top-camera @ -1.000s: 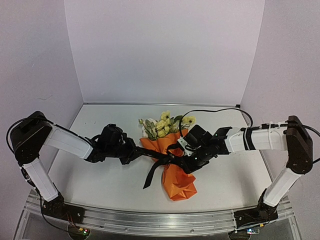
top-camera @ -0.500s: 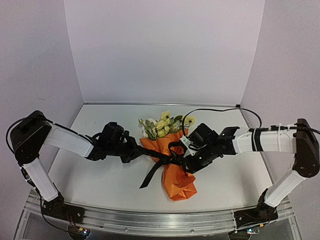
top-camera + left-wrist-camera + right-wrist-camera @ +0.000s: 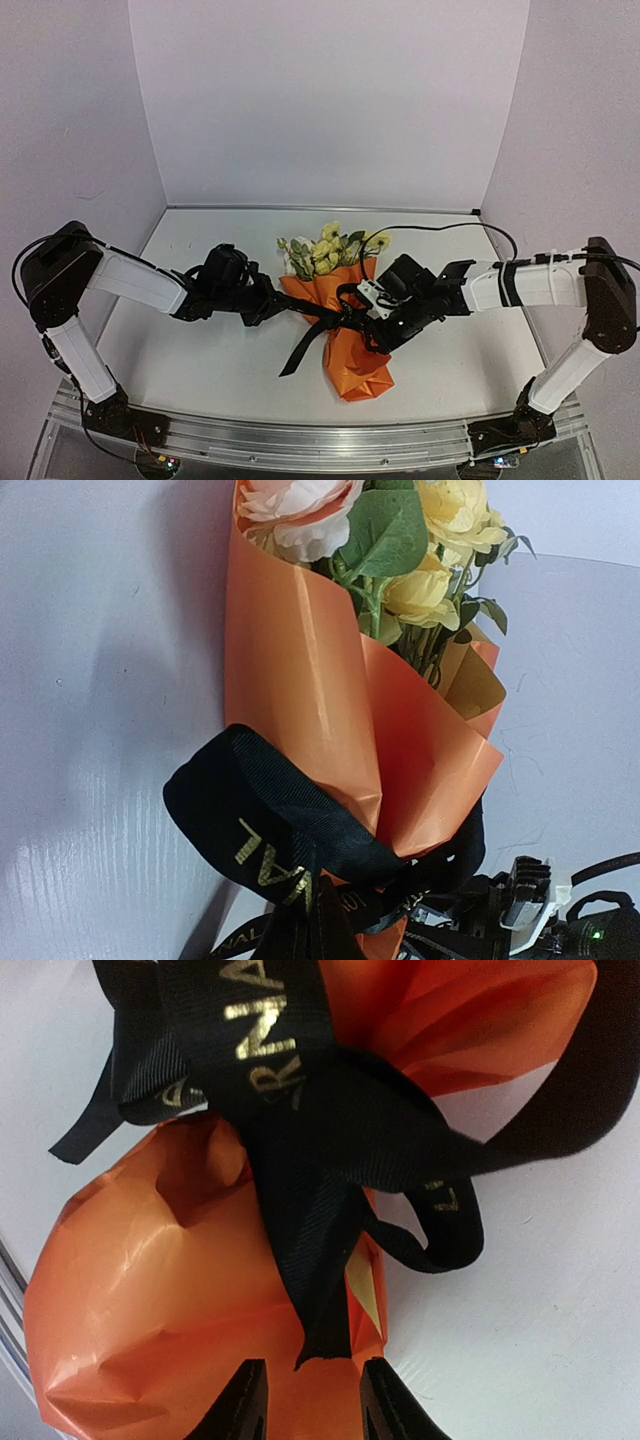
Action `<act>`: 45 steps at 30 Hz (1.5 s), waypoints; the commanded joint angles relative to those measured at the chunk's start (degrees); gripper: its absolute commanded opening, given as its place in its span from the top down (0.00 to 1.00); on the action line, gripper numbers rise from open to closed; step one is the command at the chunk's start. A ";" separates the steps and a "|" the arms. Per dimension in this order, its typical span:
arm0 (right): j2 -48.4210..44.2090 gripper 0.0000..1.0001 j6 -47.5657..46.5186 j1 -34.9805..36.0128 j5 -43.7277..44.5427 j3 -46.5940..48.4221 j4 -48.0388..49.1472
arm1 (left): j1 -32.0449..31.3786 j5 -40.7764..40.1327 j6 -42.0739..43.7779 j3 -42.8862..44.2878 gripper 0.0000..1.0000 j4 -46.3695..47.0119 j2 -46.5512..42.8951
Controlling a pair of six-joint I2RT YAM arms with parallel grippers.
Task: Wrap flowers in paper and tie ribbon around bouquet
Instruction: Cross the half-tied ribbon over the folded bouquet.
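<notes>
The bouquet lies in the middle of the table with its flowers (image 3: 328, 250) (image 3: 440, 540) toward the back wall. They sit in a cone of orange paper (image 3: 356, 368) (image 3: 300, 680) (image 3: 150, 1290). A black ribbon (image 3: 325, 318) (image 3: 260, 820) (image 3: 300, 1160) with pale lettering circles the cone's waist, and one tail trails toward the front left. My left gripper (image 3: 272, 302) (image 3: 320, 925) is shut on the ribbon at the cone's left side. My right gripper (image 3: 372, 335) (image 3: 315, 1405) stands open at the cone's right side. A cut ribbon end hangs just beyond its fingertips (image 3: 245, 1405), untouched.
White walls close in the table at the back and on both sides. The right arm's black cable (image 3: 440, 225) loops over the table to the right of the flowers. An aluminium rail (image 3: 300, 440) runs along the near edge between the arm bases.
My right gripper has opened and let go of the ribbon end, and its arm has shifted slightly. The ribbon's loose tail has sagged a little leftward. The left gripper has kept its hold.
</notes>
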 commanded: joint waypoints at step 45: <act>-8.29 1.00 -1.70 -4.13 9.94 -10.43 -9.34 | 1.41 7.01 15.47 6.73 1.00 -8.60 2.45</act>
